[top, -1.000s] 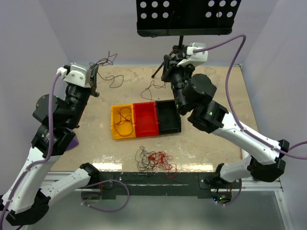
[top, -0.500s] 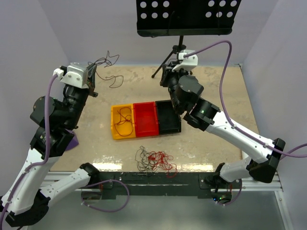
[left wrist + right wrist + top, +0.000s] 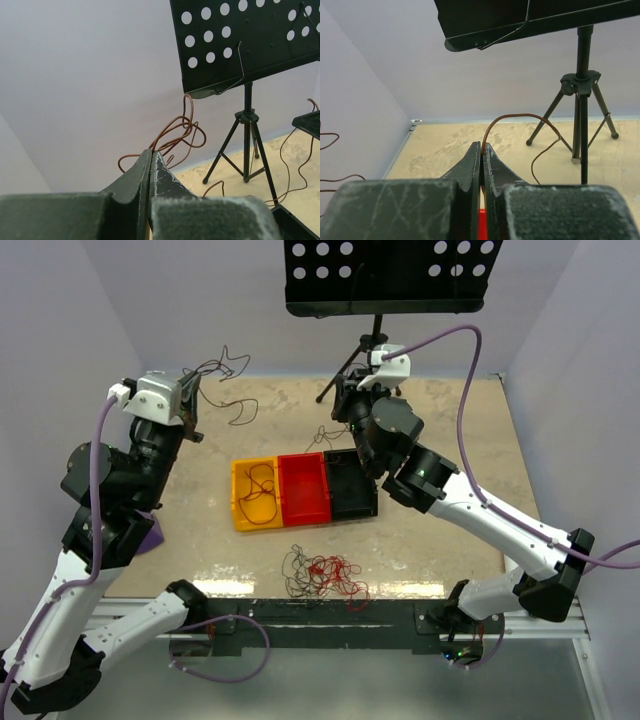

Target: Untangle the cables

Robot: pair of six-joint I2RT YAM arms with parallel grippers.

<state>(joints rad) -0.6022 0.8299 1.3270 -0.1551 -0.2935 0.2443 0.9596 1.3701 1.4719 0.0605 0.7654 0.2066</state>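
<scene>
left gripper point(image 3: 151, 155), right gripper point(image 3: 482, 149) pinching brown cables point(image 3: 520, 115), unclear overhead

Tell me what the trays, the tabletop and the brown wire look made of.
The trays: likely moulded plastic, uniform colour, smooth, slightly glossy walls. The tabletop: mottled beige, stone-like or printed laminate; sheen near the front edge suggests a sealed surface. The brown wire: thin, springy, holds curls; coppery sheen suggests enamelled or plastic-coated metal, but I cannot tell which.

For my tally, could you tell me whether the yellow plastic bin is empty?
Not empty: the yellow plastic bin holds a dark curly wire.
</scene>
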